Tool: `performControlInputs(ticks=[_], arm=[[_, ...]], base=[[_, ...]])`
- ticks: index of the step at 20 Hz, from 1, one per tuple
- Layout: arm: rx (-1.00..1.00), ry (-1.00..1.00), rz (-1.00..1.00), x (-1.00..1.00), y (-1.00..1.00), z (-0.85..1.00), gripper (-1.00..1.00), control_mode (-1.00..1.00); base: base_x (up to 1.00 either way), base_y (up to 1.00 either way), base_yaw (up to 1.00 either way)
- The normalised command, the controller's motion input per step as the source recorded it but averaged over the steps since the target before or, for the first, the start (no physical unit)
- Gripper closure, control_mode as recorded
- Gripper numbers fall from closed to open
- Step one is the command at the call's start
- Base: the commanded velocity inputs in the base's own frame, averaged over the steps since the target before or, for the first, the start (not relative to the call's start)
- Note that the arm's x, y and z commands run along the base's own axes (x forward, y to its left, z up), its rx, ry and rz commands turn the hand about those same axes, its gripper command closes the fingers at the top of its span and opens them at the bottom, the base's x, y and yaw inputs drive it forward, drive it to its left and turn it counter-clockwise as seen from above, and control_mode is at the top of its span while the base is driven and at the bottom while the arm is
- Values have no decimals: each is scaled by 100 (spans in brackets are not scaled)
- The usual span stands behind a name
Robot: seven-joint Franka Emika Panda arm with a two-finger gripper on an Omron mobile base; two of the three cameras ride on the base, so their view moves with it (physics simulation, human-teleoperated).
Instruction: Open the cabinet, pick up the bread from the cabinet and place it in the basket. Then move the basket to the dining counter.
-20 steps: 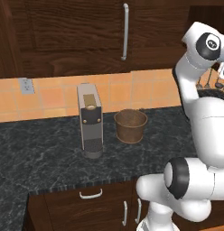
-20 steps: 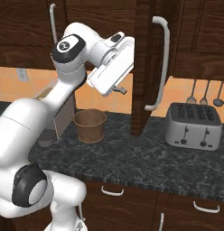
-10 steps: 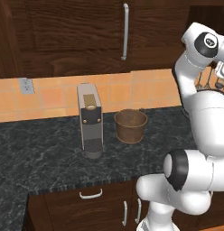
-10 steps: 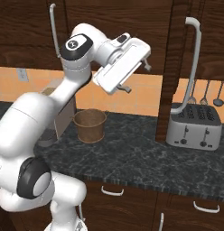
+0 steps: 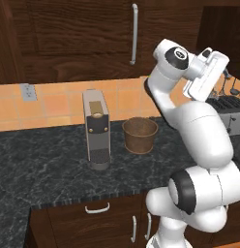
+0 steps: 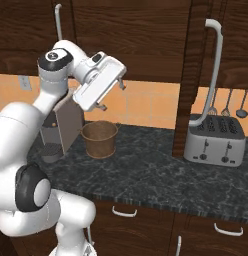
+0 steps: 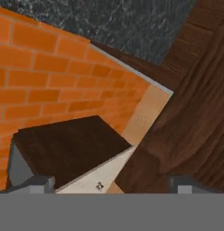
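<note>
Cabinet [image 6: 146, 35] doors of dark brown wood grain hang on the wall above the basket [image 5: 140, 135], and the right-hand door [image 6: 193, 75] stands swung out edge-on, its long silver bar handle [image 6: 213, 70] curving down just in front of the toaster [image 6: 214, 140]. Seen from the left base camera, the other door is shut, its vertical bar handle [image 5: 134, 34] above and slightly left of the basket. That round brown woven basket sits on the black speckled granite desk [image 5: 49, 164], just to the right of the grey coffee machine [image 5: 95, 128] and apart from it; what shows of its inside is bare. The gripper [image 6: 121, 86] hangs in the air above and slightly right of the basket, level with the orange tile backsplash [image 5: 54, 104], well left of the open door, touching nothing. Its jaws stand wide and hold nothing. From the hand camera, tile, a dark wood panel and a strip of granite lie ahead at a slant, and the two dark fingertips [image 7: 32, 184] sit far apart. A wall outlet [image 5: 28, 91] lies far left of the basket, and hanging utensils [image 6: 227, 105] sit above the toaster.
</note>
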Motion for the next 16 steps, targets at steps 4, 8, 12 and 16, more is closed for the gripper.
performControlInputs(ticks=[4,8,12,16], arm=[[25,-42,-9,27,100,-92,-100,-100],[36,-74,-28,3,61,-65,-100,-100],[48,-82,-44,1,38,-18,-100,-100],[9,-84,-14,4,54,35,-100,-100]], base=[[0,0,0],[0,0,0],[0,0,0],[0,0,0]])
